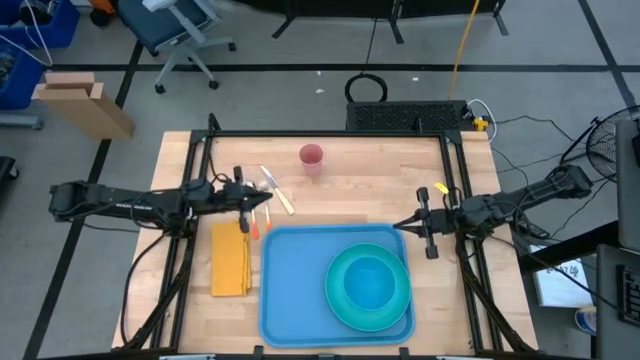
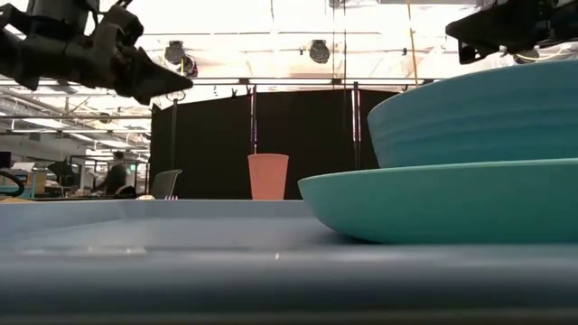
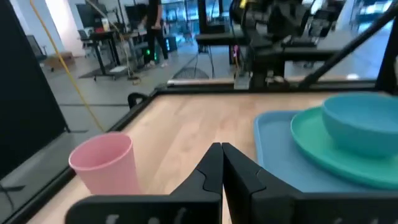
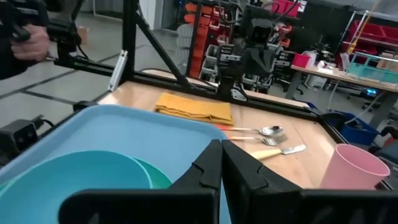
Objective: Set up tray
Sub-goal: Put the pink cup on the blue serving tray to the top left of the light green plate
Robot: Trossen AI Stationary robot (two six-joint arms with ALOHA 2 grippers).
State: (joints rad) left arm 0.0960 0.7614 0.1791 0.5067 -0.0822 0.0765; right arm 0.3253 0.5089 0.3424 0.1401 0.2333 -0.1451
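The blue tray (image 1: 300, 285) lies at the table's front, holding a teal plate (image 1: 343, 300) and bowl (image 1: 370, 283), with a yellow napkin (image 1: 231, 260) beside it, cutlery (image 1: 275, 190) and a pink cup (image 1: 311, 156) behind it, and the left gripper (image 1: 262, 212) and right gripper (image 1: 400, 226), fingers together, above its back corners.

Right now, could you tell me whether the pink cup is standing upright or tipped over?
Upright: the pink cup stands on its base on the table, open mouth upward, beyond the tray.

On the counter (image 1: 330, 190) there is one blue tray (image 1: 295, 280), one teal plate (image 1: 342, 300), one teal bowl (image 1: 371, 282), one pink cup (image 1: 311, 156), one yellow napkin (image 1: 230, 258) and three pieces of cutlery (image 1: 277, 192). Two robot arms reach over it.
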